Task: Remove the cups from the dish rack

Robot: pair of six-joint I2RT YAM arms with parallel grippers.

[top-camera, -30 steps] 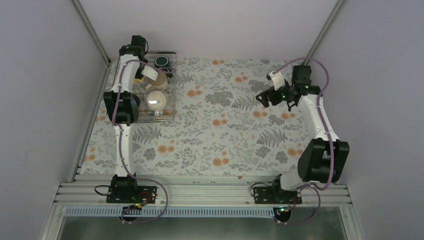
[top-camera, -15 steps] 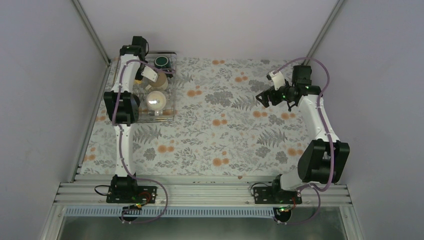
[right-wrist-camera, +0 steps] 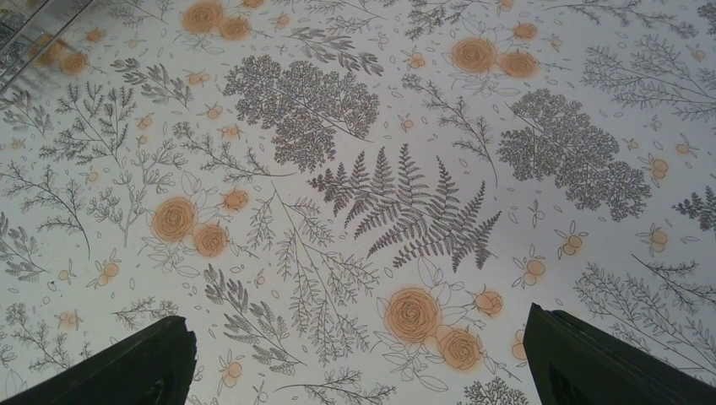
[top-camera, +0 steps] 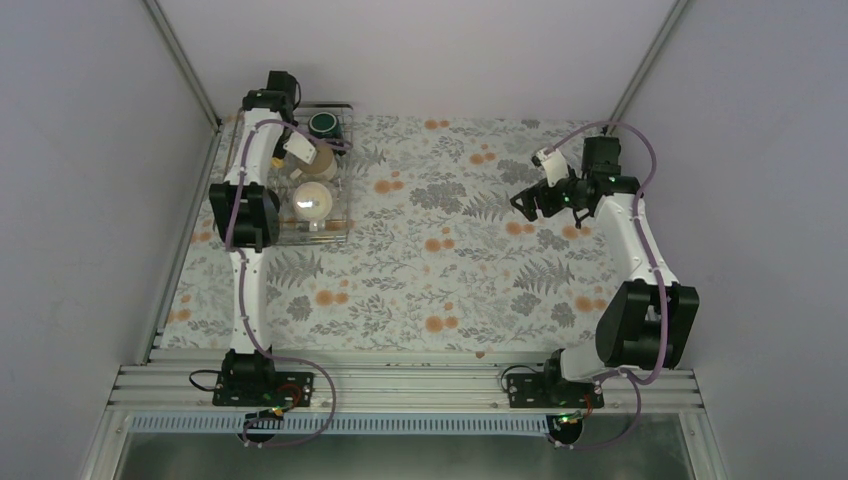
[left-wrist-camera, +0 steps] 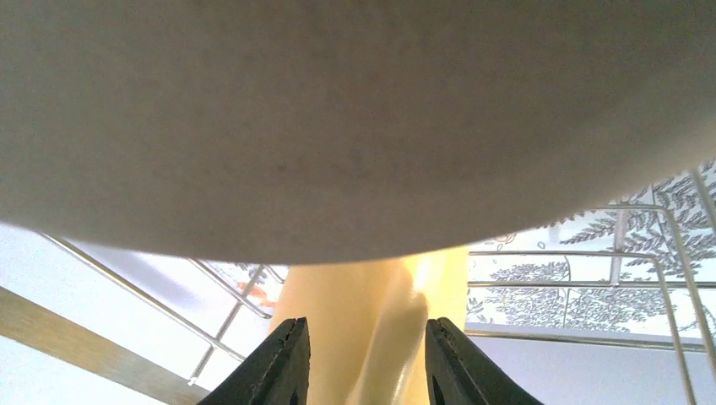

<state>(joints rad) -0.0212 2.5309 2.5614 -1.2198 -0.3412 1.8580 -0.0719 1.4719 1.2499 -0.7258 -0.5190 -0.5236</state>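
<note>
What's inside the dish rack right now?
Dish rack holds a dark green mug at the far end, a beige mug, and a pale yellow mug. The left arm covers its left side.

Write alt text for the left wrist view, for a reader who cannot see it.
A blurred cream-beige curved surface, probably a mug, fills the upper frame. Below it, the left gripper's black fingers straddle part of a pale yellow mug, with silvery wire dish rack bars and floral tablecloth behind.

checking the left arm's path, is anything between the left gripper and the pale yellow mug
Nothing visible: the pale yellow mug shows between the left gripper's fingertips; the cream-beige mug crowds the wrist view's top.
</note>
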